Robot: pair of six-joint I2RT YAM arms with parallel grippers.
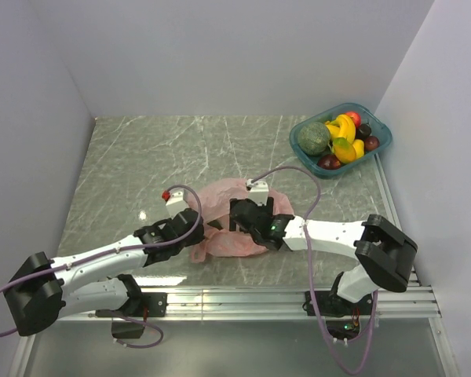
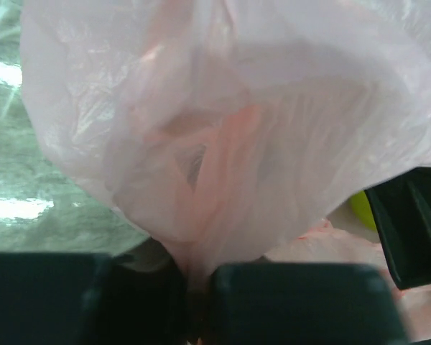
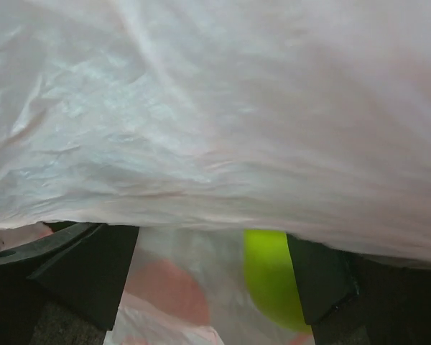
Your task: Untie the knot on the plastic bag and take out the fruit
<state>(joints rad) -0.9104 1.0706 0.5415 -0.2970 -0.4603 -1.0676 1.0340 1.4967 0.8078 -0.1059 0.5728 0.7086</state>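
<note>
The left hand [image 2: 197, 291] is clamped tight on a gathered fold of the plastic bag [image 2: 273, 108], whose thin, crinkled, translucent pink film fans up and away from it. The right hand [image 3: 208, 287] stands wide apart under a drape of the same film, with one lime-green fruit [image 3: 269, 277] close beside one finger. The single bag lies in the middle of the desk [image 1: 141, 157], between the two hands. At the far right corner, one teal tray [image 1: 383, 141] holds one banana bunch [image 1: 344, 126], one dull-green melon [image 1: 314, 137] and several smaller fruits.
</note>
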